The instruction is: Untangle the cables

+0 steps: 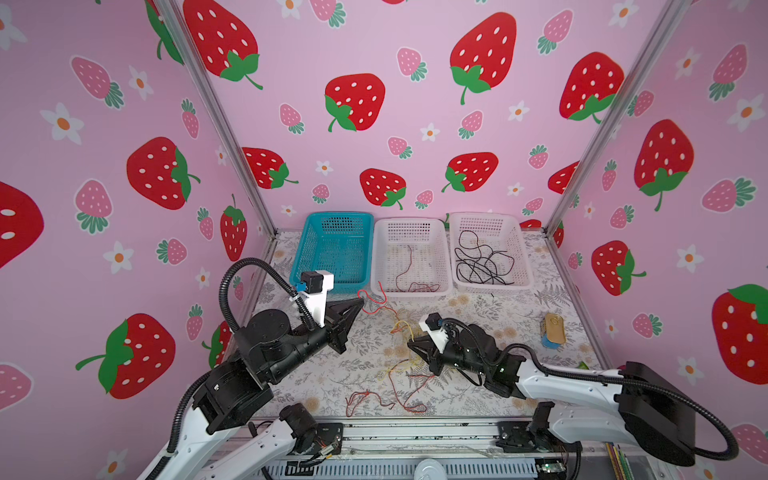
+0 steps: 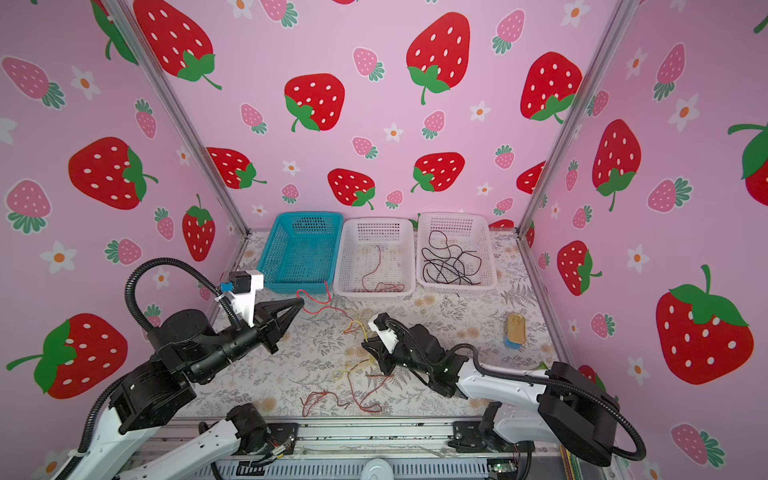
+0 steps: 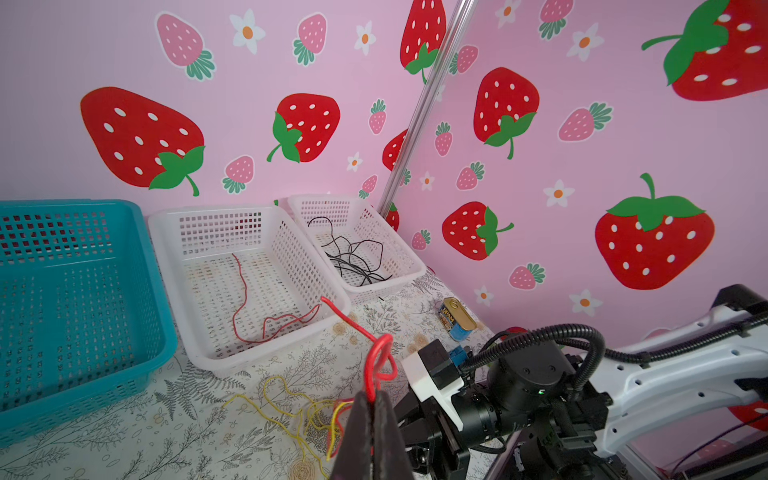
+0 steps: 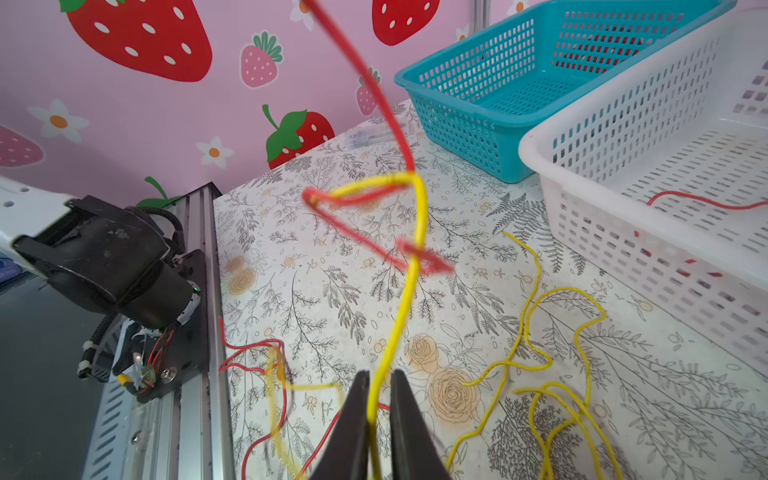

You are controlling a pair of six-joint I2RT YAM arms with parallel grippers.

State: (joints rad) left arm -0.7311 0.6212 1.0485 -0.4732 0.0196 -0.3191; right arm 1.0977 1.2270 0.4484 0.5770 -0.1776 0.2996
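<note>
Works over a floral table (image 1: 316,374) with three baskets along the back wall: blue basket (image 1: 338,216) empty, middle white basket (image 1: 409,221) with one red strand (image 1: 410,257), right white basket (image 1: 484,215) with the black cables (image 1: 482,262).

Holds the left gripper (image 1: 361,300) raised just in front of the blue basket, jaws pressed together on a red cable (image 3: 376,353). Holds the right gripper (image 4: 379,376) lower, near the table's middle, jaws still part open around a yellow cable (image 4: 399,316).

Shows red wound round yellow in mid-air between the two grippers, with loose loops (image 1: 359,397) of both colours trailing on the table toward the front edge.

Likely to cinch that twist into a knot if pulled straight apart. Could slip a thin wire out of the pinch under tension. Could also snag the red on the middle basket's near corner, or drag the loops off the front edge.
</note>
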